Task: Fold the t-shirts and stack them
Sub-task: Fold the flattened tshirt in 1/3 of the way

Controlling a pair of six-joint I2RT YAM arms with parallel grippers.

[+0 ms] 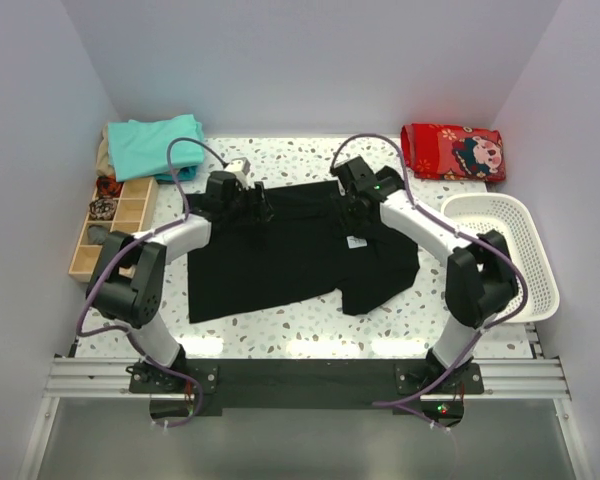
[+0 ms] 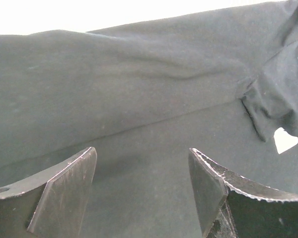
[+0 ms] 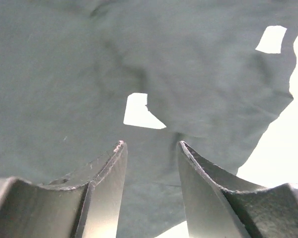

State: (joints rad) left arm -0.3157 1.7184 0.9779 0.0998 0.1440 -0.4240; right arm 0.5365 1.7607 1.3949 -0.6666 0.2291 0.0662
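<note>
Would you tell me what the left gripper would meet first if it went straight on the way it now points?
Most likely the black t-shirt, lying straight ahead of the open left gripper; how near is unclear.

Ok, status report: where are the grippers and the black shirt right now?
Left gripper open, right gripper open, both holding nothing, low over the black t-shirt. Shirt spread out, right side rumpled, not yet folded. Nothing lying on it.

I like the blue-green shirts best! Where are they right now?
In the top view, the folded teal t-shirts sit in the far left corner of the table, just behind the wooden organizer tray.
</note>
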